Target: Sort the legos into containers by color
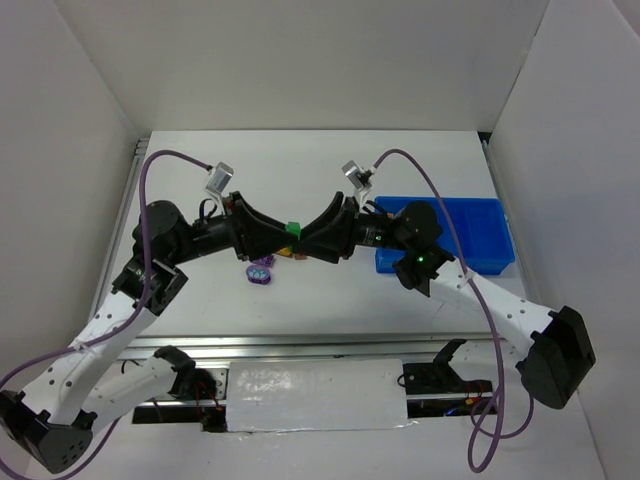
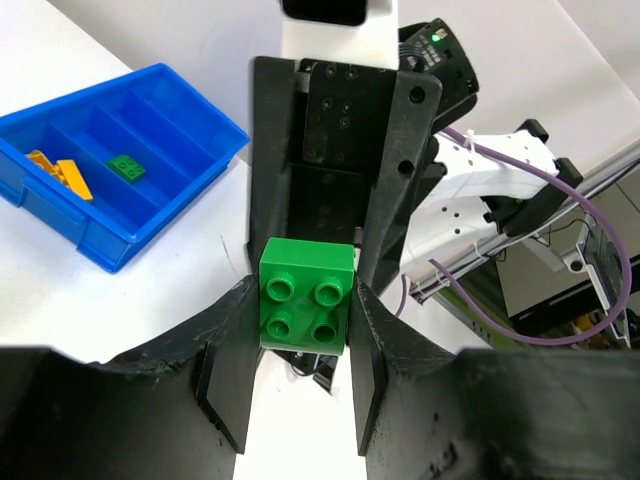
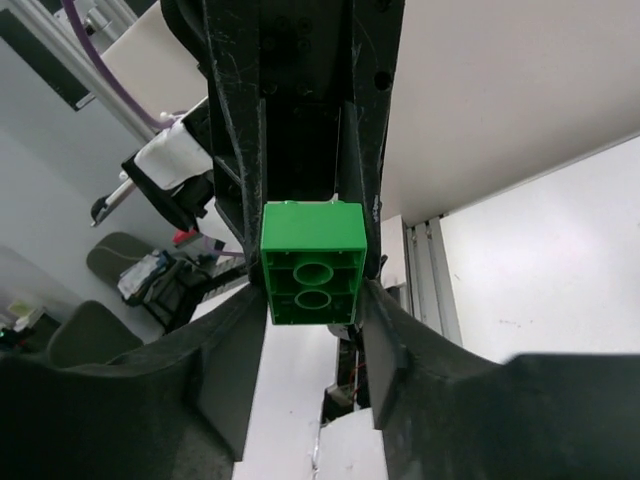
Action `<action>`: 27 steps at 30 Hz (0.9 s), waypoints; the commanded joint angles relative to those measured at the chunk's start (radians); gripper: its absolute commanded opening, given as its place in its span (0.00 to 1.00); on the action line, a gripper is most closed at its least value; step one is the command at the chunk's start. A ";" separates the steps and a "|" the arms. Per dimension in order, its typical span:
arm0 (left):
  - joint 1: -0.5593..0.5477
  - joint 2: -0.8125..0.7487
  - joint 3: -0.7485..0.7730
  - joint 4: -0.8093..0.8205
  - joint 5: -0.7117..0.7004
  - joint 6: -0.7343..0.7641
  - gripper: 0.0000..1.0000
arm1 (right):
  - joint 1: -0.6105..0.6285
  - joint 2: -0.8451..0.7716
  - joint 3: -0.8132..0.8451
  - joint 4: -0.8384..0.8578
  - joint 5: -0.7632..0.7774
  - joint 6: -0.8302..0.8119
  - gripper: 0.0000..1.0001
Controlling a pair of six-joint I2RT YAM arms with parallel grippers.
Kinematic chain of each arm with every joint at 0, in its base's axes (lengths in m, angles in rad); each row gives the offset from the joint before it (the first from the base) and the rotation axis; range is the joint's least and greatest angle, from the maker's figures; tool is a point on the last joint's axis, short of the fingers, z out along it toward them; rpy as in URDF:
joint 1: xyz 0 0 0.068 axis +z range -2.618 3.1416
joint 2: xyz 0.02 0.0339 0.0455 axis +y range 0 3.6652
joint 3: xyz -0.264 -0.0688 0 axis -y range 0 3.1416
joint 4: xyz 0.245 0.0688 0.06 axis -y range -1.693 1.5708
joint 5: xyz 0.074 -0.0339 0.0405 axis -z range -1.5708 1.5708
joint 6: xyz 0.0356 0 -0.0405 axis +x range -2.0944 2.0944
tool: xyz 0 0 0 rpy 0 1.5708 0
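- Left fingers (image 2: 225,370): clenched on the green lego (image 2: 305,293), one pad on each side, studs facing the left wrist camera.
- Purple lego (image 1: 261,272): lies on the white tabletop (image 1: 330,160), below the left fingers in the top view.
- Green lego: held above the tabletop at mid-table, between the two arms, well apart from the tray.
- Right fingers (image 3: 230,370): meet the left pair tip to tip and are opening at the sides of the same green lego, its hollow underside facing the right wrist camera.
- Blue tray (image 2: 170,210): sits on the tabletop at the right, with lengthwise dividers. One compartment holds two yellow-orange legos (image 2: 60,172); another holds a small green lego (image 2: 125,167).
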 commanded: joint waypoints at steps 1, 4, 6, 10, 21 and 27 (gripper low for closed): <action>-0.010 -0.012 0.015 0.024 0.017 0.007 0.00 | 0.015 0.029 0.035 0.132 -0.028 0.035 0.51; -0.010 -0.001 0.018 0.043 0.029 -0.004 0.00 | 0.018 0.042 0.036 0.157 -0.037 0.058 0.62; -0.010 0.008 0.020 0.047 0.037 -0.007 0.00 | 0.021 0.045 0.047 0.158 -0.045 0.063 0.65; -0.010 0.008 0.020 0.043 0.038 -0.004 0.00 | 0.018 0.028 0.050 0.138 -0.031 0.036 0.57; -0.010 -0.010 0.029 0.021 -0.011 0.010 0.10 | 0.019 0.051 0.035 0.144 -0.039 0.052 0.00; -0.010 -0.013 0.047 0.032 -0.032 -0.007 0.19 | 0.022 0.049 0.012 0.163 -0.080 0.009 0.00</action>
